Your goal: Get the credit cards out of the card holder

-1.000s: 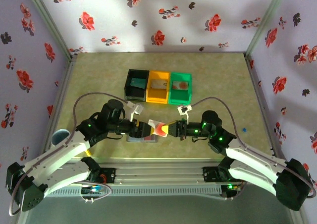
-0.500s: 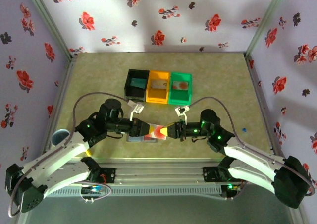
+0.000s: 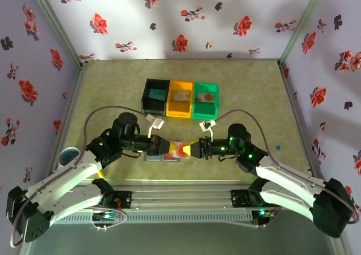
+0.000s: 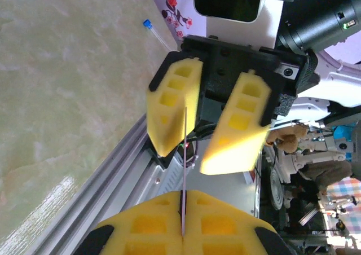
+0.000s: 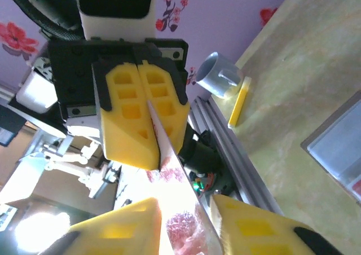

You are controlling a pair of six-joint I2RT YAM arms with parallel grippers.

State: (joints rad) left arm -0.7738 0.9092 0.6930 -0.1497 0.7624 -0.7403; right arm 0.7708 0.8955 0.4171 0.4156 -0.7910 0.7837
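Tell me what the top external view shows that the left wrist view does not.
The top external view adds the black plastic bin, the orange plastic bin and the green plastic bin, plus the flat grey card holder below the pincers. The left wrist view adds that the right pincer stands open, its yellow foam pads apart. Both show the pale thin plastic card with an orange-red round mark, clamped by the shut left pincer and reaching the right pincer.

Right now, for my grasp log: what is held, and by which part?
The pale credit card, one end pinched by the left gripper; right gripper open.
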